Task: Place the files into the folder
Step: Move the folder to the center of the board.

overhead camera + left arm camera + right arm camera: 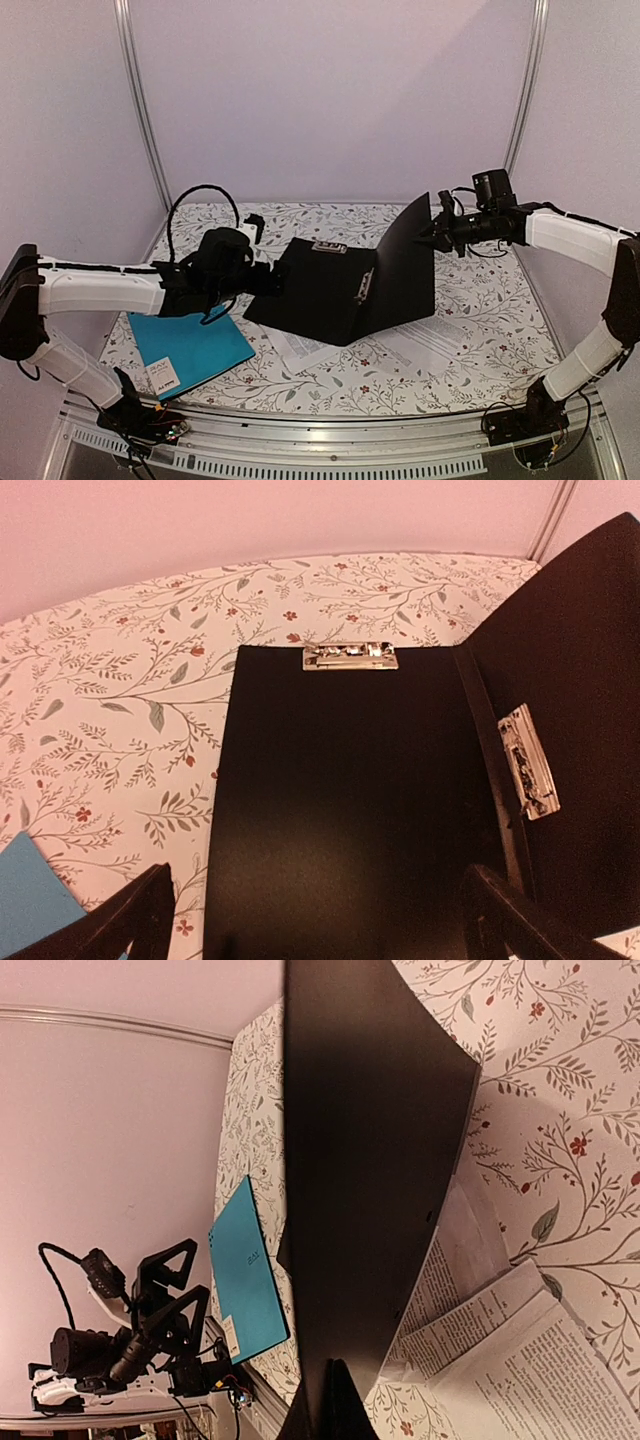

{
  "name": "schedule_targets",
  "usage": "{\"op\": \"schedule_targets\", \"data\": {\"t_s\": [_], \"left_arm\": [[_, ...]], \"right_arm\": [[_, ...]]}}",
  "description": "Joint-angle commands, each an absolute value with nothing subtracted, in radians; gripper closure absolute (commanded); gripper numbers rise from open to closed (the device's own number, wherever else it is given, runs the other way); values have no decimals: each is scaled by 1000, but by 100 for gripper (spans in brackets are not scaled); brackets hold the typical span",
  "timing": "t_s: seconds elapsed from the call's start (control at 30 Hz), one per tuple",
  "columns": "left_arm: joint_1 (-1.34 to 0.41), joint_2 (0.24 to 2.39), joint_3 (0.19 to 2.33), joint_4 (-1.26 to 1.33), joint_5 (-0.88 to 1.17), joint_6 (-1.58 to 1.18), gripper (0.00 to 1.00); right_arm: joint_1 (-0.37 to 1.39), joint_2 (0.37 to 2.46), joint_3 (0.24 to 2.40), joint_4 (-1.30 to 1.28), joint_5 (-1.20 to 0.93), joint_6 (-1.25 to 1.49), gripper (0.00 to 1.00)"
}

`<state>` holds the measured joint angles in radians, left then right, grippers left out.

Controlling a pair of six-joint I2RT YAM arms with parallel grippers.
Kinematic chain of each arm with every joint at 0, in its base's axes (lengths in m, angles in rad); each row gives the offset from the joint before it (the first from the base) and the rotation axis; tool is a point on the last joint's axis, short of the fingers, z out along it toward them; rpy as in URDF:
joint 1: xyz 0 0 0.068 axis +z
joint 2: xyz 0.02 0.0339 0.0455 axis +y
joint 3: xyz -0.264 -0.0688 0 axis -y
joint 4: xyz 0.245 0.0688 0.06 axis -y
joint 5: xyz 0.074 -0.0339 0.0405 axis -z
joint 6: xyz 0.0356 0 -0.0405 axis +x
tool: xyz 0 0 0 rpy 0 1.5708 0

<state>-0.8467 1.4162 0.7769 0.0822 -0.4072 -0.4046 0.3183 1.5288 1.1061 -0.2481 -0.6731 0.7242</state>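
Note:
The black folder (330, 290) lies open in the middle of the table, with silver clips (350, 657) on its inner face. Its right cover (405, 265) stands raised, and my right gripper (430, 232) is shut on that cover's top edge. In the right wrist view the fingertips (335, 1400) pinch the cover (370, 1160) edge-on. My left gripper (268, 282) is open at the folder's left edge, hovering over the flat panel (340, 810) with nothing between its fingers (140, 920). The files (520, 1340), white printed sheets, lie on the table partly under the folder (300, 352).
A teal-blue folder (190, 350) lies at the front left, under the left arm. A black cable (200, 195) loops at the back left. The floral tablecloth (480, 300) is bounded by walls behind and at both sides.

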Motion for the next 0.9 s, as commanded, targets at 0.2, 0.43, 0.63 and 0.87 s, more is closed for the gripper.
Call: {"op": "schedule_targets", "data": {"t_s": [0.2,0.43,0.63,0.87], "left_arm": [[-839,1465,827,51,-380,-344,0],[-839,1533,882,31,-308,-283,1],[-839,1568,919,11,-248,-211,1],[-838,1639,978,-52,-114,-21,1]], "right_arm": [[301,1437,1127,-635,-778,463,100],[295,1473,1162,-716,-859,376,100],[290,1525,1211,-787,-749,299,100],[266,1620,1258,-882,-628,187,99]]}}
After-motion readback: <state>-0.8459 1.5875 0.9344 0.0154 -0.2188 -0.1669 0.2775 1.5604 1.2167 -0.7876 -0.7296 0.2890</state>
